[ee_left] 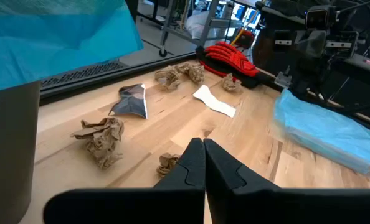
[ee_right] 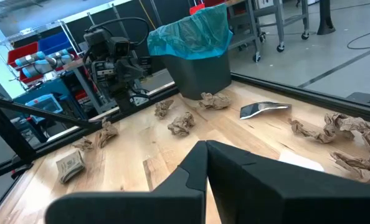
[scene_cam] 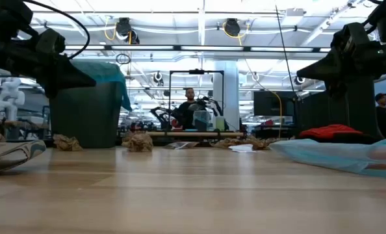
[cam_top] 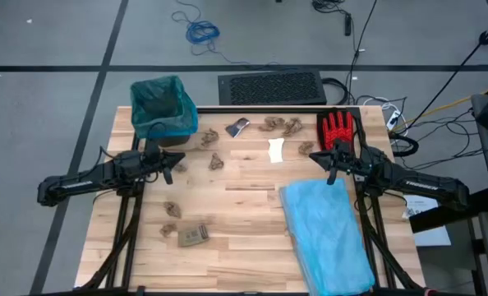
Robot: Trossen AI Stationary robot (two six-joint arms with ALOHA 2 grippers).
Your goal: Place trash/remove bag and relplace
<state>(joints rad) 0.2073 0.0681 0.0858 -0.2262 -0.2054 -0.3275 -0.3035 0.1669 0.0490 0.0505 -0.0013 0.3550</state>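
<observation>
Brown paper wads (cam_top: 282,125) lie all over the wooden surface (cam_top: 244,214). Some sit in a bunch at the far side, next to a grey scrap (cam_top: 237,127). A white scrap (cam_top: 277,150) lies near the middle. More wads (cam_top: 171,209) lie on the left side, and a tan card (cam_top: 192,236) rests near them at the near left.

The teal bag (cam_top: 163,99) lines a dark bin (cam_top: 168,130) at the far left corner of the surface. The bag's edge is folded over the bin's rim. The bin stands upright.

A pale blue bag (cam_top: 324,234) lies flat on the right side of the surface, reaching to the near edge. A red glove (cam_top: 336,127) lies at the far right, just beyond it.

The left gripper (cam_top: 168,168) hangs over the surface just in front of the bin. Its fingers (ee_left: 191,165) are pressed together and hold nothing. The right gripper (cam_top: 332,173) hangs near the glove and the far end of the blue bag. Its fingers (ee_right: 200,165) are closed too, with nothing between them.

Beyond the surface, a black mat (cam_top: 272,87) lies on the grey floor (cam_top: 55,107), and a blue cable (cam_top: 201,31) is curled up farther off. In the low view, a person (scene_cam: 189,97) sits far back in the room.
</observation>
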